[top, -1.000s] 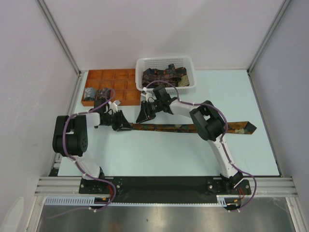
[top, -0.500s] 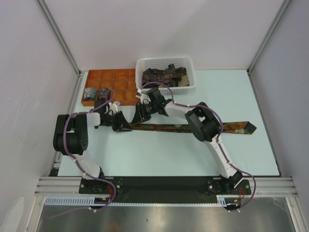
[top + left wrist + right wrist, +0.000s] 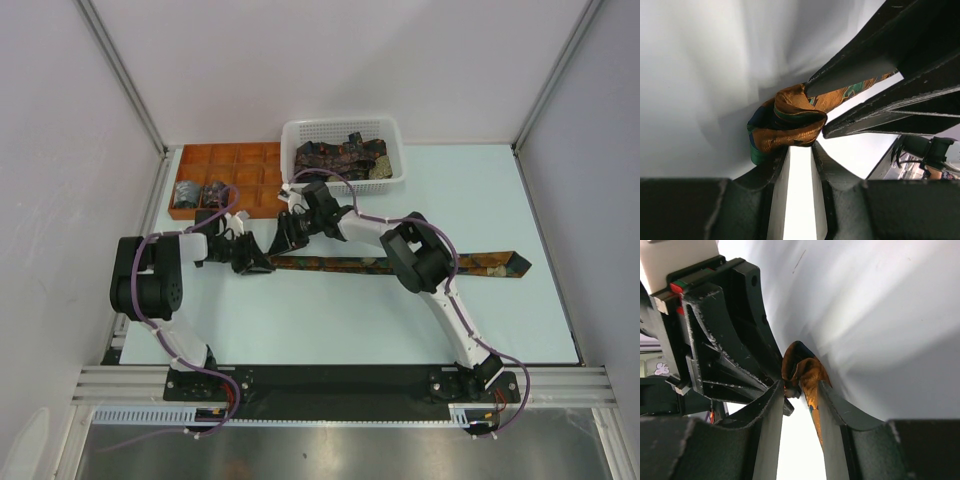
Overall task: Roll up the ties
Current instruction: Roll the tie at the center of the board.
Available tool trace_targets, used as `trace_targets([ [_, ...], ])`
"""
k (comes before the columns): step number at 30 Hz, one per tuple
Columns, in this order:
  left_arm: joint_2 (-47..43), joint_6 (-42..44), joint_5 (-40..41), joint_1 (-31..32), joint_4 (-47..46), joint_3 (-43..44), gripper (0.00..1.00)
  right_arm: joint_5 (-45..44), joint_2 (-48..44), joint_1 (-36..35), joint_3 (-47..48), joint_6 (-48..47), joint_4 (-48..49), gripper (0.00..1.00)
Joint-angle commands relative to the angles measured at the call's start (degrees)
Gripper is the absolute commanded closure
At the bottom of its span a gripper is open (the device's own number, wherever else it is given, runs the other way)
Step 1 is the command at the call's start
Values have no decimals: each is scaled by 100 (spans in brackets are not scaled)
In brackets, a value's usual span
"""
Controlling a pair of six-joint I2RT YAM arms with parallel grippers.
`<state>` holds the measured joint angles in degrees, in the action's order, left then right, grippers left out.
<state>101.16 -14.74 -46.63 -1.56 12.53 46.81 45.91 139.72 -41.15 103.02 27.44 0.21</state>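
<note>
Top view, axis: long dark orange-and-green patterned fabric necktie [image 3: 400, 264] lies flat on the table [image 3: 330, 320], running 3 to 9 o'clock, with the bunched end at 9.
Top view, arms: left gripper [image 3: 252, 262] reaches in from 9, right gripper [image 3: 284, 240] from 1 (equally near, tips almost meeting).
Left wrist: fingers [image 3: 767, 172] nip the orange fold in mid-view.
Right wrist: fingers [image 3: 765, 410] are closing on the same fold, with the strip trailing toward 6.
</note>
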Motion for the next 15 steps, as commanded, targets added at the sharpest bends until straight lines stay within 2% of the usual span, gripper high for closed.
trace_targets([
  [1,35,191,31,-63,-14,-58,72,102,64,-69,209,103,339,62],
  [12,96,252,154,-55,21,-84,73,190,126,-130,209,200,524,64],
  [13,105,261,154,-55,21,-75,73,190,134,-131,209,200,524,66],
  [15,88,288,146,-63,47,-66,73,155,143,-148,192,200,524,74],
])
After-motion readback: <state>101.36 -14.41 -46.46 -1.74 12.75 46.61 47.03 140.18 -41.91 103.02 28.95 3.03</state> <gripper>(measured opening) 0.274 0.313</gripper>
